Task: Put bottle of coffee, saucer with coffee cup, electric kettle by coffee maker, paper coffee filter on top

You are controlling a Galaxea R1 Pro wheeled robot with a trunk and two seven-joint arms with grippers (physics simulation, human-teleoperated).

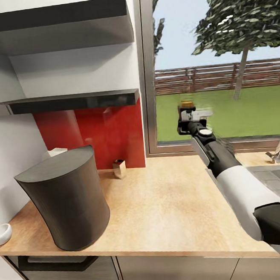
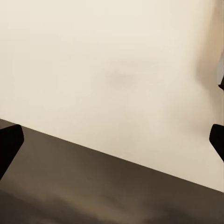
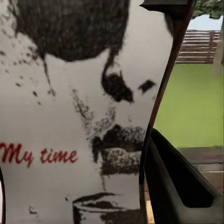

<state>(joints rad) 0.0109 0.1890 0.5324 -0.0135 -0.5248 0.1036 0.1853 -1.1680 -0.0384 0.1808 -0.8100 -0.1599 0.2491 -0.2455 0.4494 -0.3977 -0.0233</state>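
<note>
Right arm [image 1: 243, 190]: glossy white shell over the forearm; matte black cuff at the elbow end; black wrist segment bearing a white round cap; black right hand [image 1: 188, 117] with pale grey fittings; left hand's fingertips [image 2: 9, 144] plain black, blunt.

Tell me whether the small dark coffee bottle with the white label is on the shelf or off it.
Off it: the small dark coffee bottle is held in the right tool, raised before the window; the glossy black shelf looks bare.
</note>
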